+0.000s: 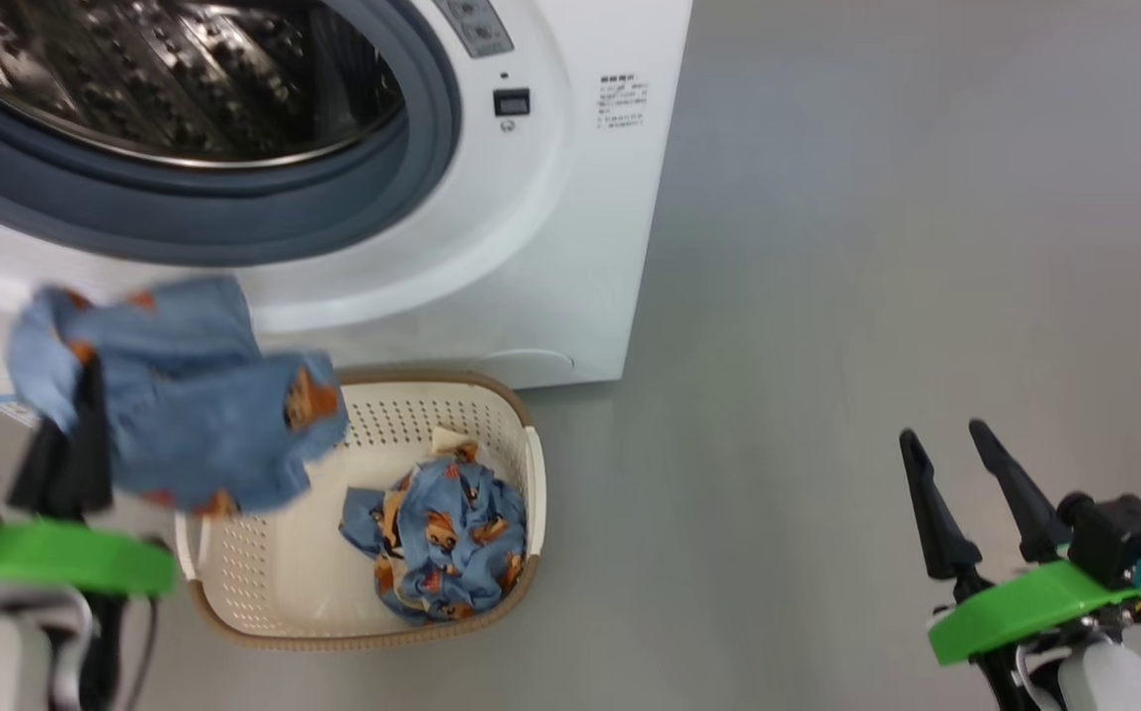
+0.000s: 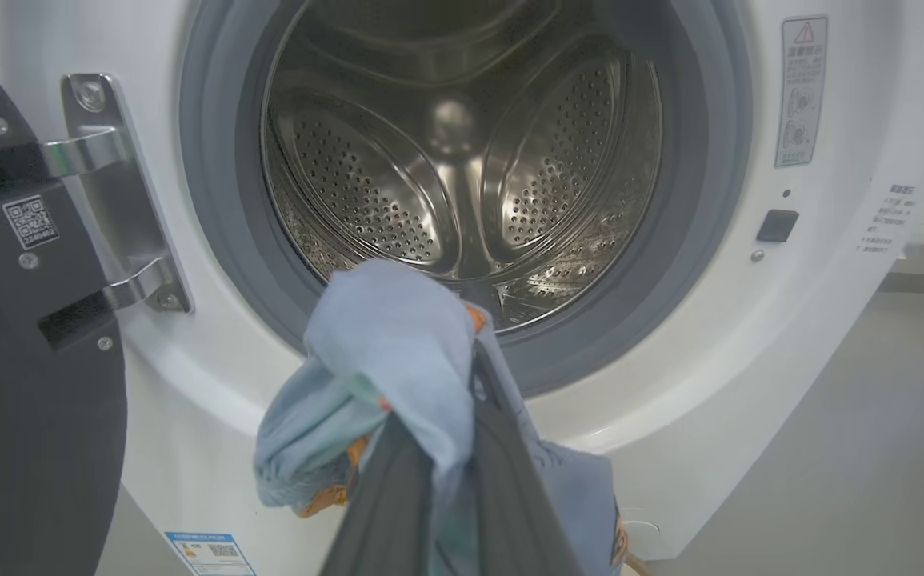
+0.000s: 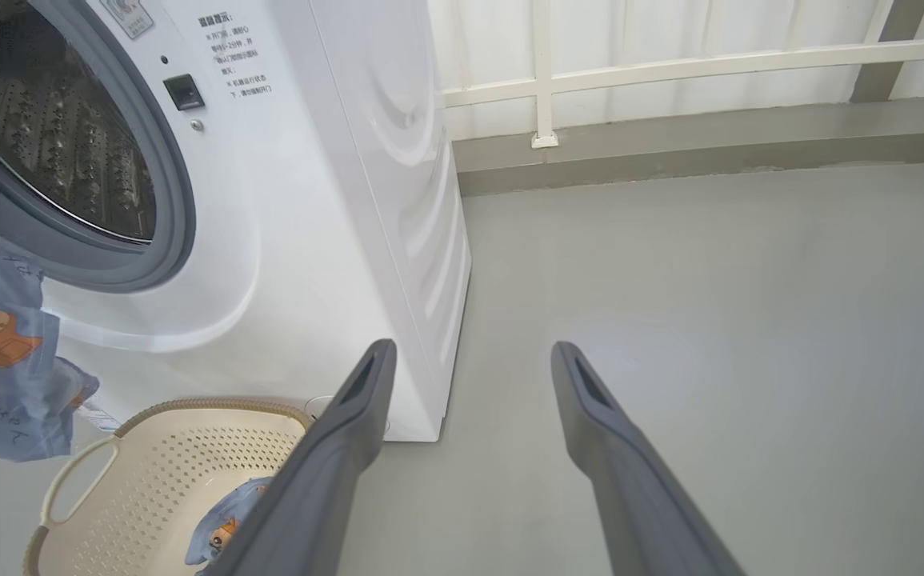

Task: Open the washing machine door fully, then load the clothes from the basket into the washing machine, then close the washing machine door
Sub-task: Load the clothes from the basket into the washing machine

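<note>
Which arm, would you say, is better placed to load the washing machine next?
Left: the left jaws are shut on a blue garment facing the open washing machine; the right jaws stand open, empty, over the floor.

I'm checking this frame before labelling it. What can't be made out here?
Left wrist view: the washing machine door is cut off by the left edge, window unseen.
Left wrist view: the left gripper tips are wrapped in the held blue garment; the head view blurs them.
Head view: that garment covers the basket's left part; the count of clothes inside is unclear.
Head view: the printed label on the washing machine is too small to read.
</note>
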